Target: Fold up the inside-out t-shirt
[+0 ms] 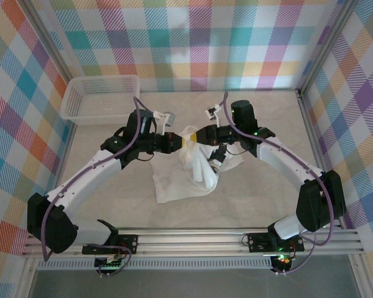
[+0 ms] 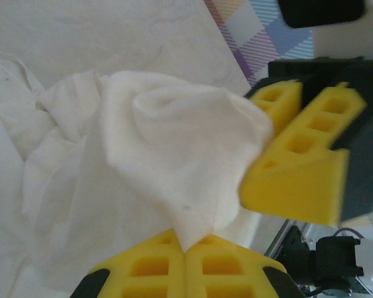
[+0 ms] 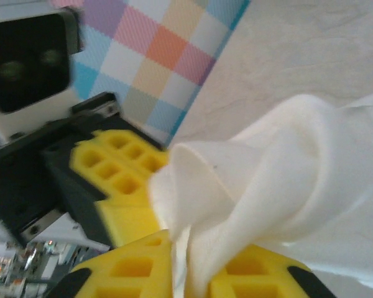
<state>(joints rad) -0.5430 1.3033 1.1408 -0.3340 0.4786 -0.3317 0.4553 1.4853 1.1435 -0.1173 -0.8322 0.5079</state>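
with both arms bent inward and meeting over mid-table, left gripper [image 1: 176,144] and right gripper [image 1: 201,135] sit almost tip to tip. left jaws pinched tight on a raised peak of the shirt [image 1: 189,171]; right jaws opening around the same bunch. rest of shirt hangs crumpled onto the table [image 1: 267,198].

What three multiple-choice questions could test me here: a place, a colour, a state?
1. Where is the basket? A) near right B) far left C) between the arms
2. What colour are the fingers? A) yellow B) red C) green
3. How is the shirt? A) folded flat B) in the basket C) bunched, pinched by the left end effector

B: the top view shows it at far left.
A: both wrist views show yellow.
C: the left pinches one raised bunch, the right is opening around it.
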